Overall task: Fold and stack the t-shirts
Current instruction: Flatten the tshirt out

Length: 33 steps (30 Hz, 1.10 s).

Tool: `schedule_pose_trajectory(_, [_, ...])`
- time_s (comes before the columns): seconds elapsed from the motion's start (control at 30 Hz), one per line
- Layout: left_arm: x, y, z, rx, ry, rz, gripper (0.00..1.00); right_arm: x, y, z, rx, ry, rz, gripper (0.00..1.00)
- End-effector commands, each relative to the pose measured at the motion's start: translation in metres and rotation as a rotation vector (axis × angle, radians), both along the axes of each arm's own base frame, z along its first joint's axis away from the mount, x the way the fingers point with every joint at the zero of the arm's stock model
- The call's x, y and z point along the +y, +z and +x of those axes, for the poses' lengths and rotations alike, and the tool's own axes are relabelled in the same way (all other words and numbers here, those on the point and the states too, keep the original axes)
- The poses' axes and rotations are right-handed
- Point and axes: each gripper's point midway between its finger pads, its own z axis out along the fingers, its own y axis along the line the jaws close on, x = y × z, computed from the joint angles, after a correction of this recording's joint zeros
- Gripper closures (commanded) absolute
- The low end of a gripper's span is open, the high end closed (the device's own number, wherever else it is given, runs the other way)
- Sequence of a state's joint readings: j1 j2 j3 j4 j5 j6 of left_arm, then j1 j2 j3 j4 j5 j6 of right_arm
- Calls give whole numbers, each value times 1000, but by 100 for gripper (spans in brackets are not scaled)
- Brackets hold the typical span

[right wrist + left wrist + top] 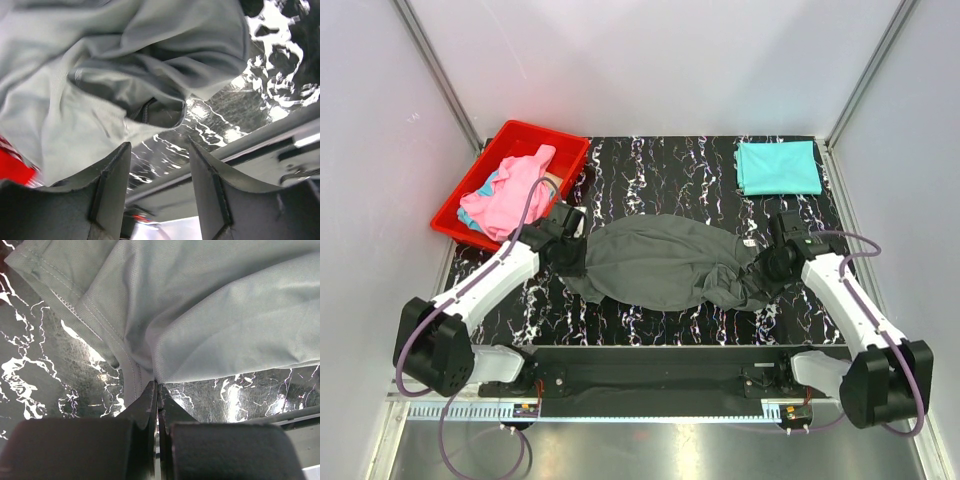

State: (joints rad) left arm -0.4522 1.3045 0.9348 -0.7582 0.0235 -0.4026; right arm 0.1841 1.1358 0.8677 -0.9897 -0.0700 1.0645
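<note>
Left hand is pinched shut on the left edge of the charcoal t-shirt, which lies bunched across the middle of the surface. Right hand stands parted at the shirt's right end, gripping nothing. If pulled from one side only, the cloth could drag and wrinkle. A folded teal t-shirt lies at the far right corner.

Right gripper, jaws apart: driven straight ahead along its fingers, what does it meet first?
Most likely the bunched grey t-shirt just beyond the right gripper; bare table shows below that fold, so depth is uncertain.
</note>
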Motion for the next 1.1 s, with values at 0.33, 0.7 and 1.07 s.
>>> schedule_pose_trajectory(0.33, [-7,9,0,-61,-41,-62,100,-9,-48,25,79,-273,-39,49])
schedule_pose_trajectory(0.7, [-5,-1,-2,-35,-35,-47,100,-25,-33,59,-15,-237,-110,49])
schedule_pose_trajectory(1.07, [0,-4,0,-36,-19,-22,100,-26,-25,42,82,-320,-90,47])
